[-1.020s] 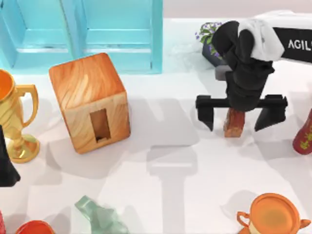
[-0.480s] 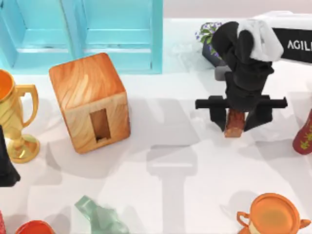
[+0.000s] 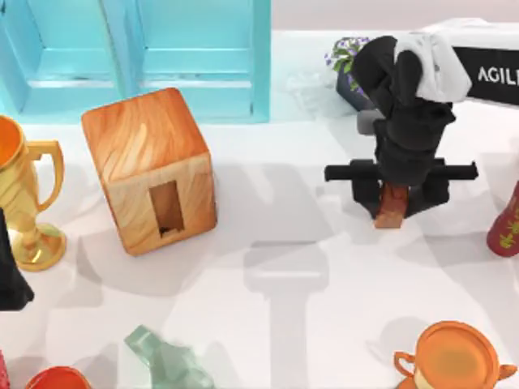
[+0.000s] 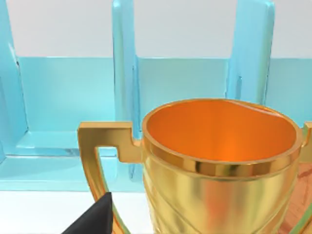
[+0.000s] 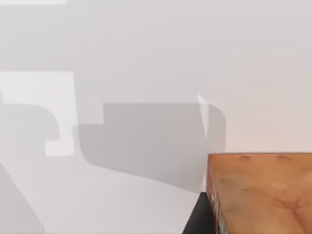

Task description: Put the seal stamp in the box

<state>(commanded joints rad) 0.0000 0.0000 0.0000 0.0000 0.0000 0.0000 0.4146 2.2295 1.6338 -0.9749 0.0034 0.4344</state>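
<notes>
The seal stamp [image 3: 391, 212], a small reddish-brown block, stands on the white table at the right. My right gripper [image 3: 398, 196] comes down over it, its black fingers pressed against the stamp's two sides. In the right wrist view the stamp [image 5: 261, 195] is close up, with one black finger [image 5: 199, 219] against it. The box [image 3: 150, 166] is a large orange wood-grain cube at the left, with a narrow slot [image 3: 166, 208] in its front face. My left arm [image 3: 10, 279] is parked at the table's left edge.
A teal cabinet [image 3: 138, 57] stands behind the box. A gold trophy [image 3: 24, 203] is at the far left, a dark red vase [image 3: 507, 223] at the right edge, an orange cup [image 3: 450, 356] front right, and a green glass piece [image 3: 166, 361] front left.
My right gripper's fingers have drawn in from wide apart until they press on the seal stamp. The left arm has not moved.
</notes>
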